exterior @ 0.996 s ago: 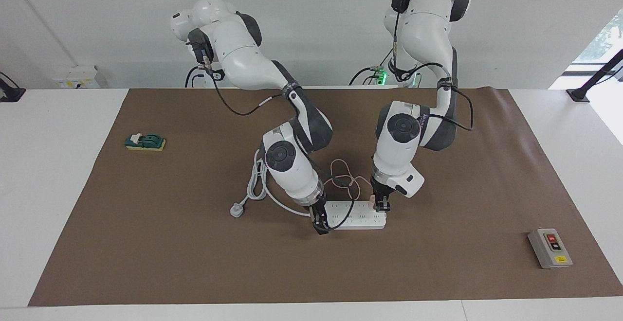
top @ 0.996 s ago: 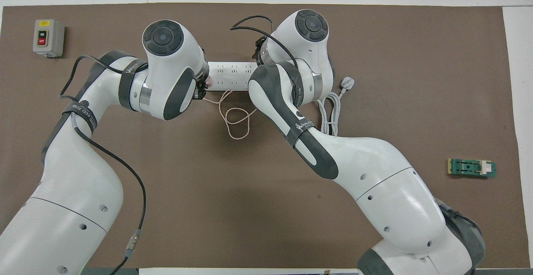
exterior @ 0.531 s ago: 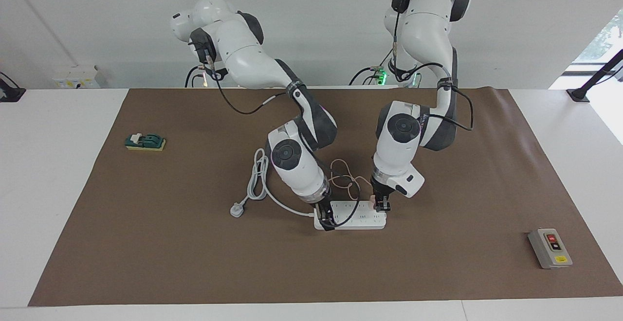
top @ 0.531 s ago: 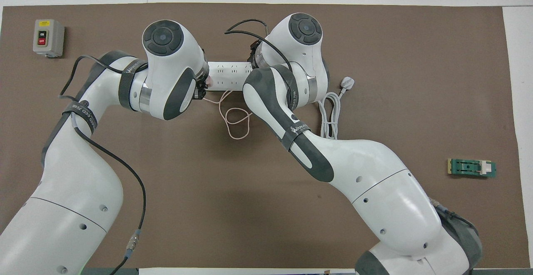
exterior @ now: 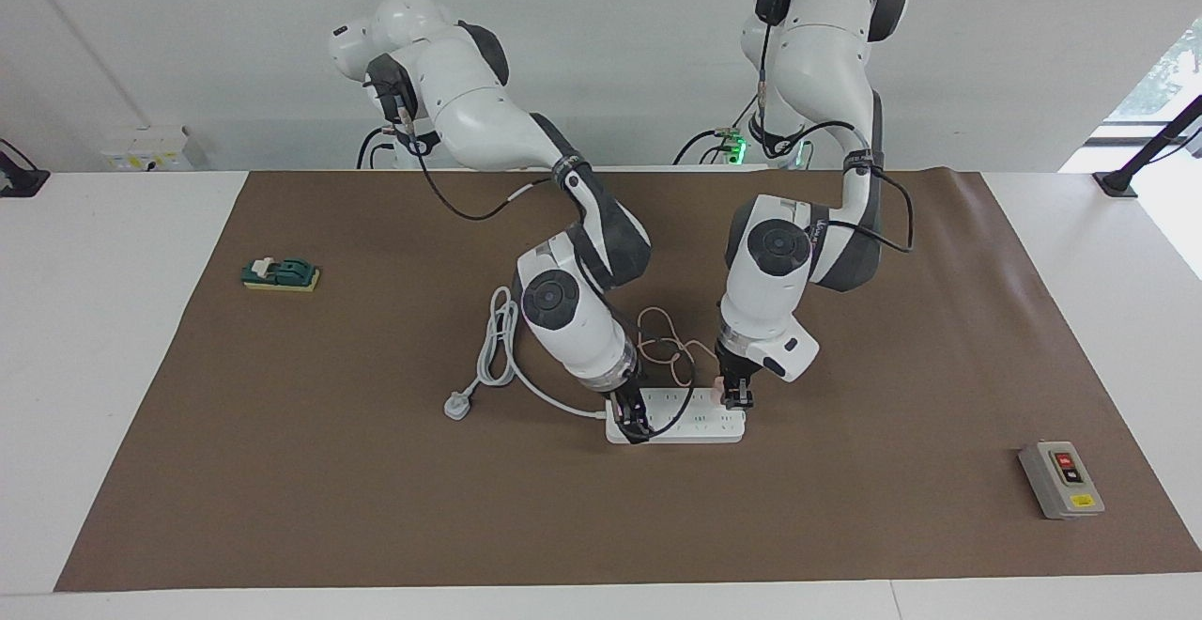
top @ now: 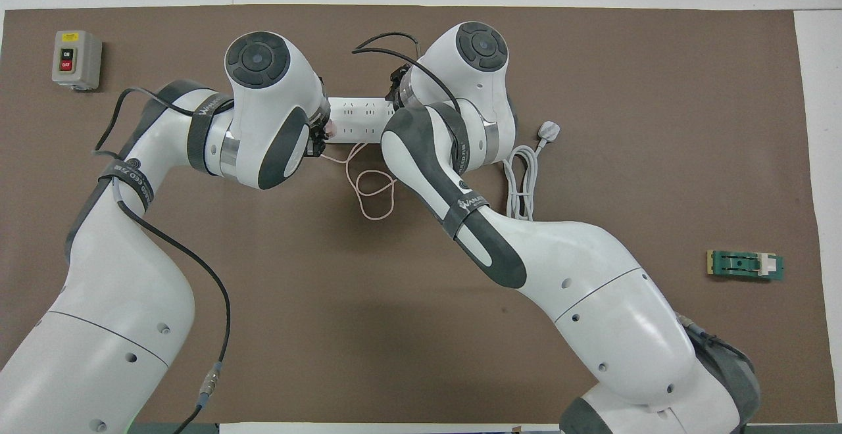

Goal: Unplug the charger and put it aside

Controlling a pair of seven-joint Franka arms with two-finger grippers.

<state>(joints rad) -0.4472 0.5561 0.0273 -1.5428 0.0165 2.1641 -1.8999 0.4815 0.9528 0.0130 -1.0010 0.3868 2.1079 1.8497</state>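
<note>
— At the power strip's [exterior: 676, 416] end toward the left arm, is that the charger [exterior: 718, 385]?

— Yes. The small pink cube sits plugged into the strip there, and its thin pink cable [exterior: 662, 343] loops off at about 11 o'clock in the facing view, toward the robots.

— What has hold of it?

— The left gripper [exterior: 737, 398] stands upright right at the charger. Whether its fingers are closed around the cube one cannot tell, as the grip itself is too small to confirm.

— And the other claw?

— The right gripper [exterior: 636, 423] is down on the strip's other end, tilted. How wide its fingers stand cannot be told either.

— What lies around the strip?

— Its thick white cord [exterior: 498, 348] coils at 9 o'clock from the strip in the facing view, ending in a white plug [exterior: 456, 405] on the brown mat [exterior: 329, 470]. Well apart, a green switch block [exterior: 280, 273] sits toward the right arm's end of the table, and a grey button box [exterior: 1061, 480] toward the left arm's end.
</note>
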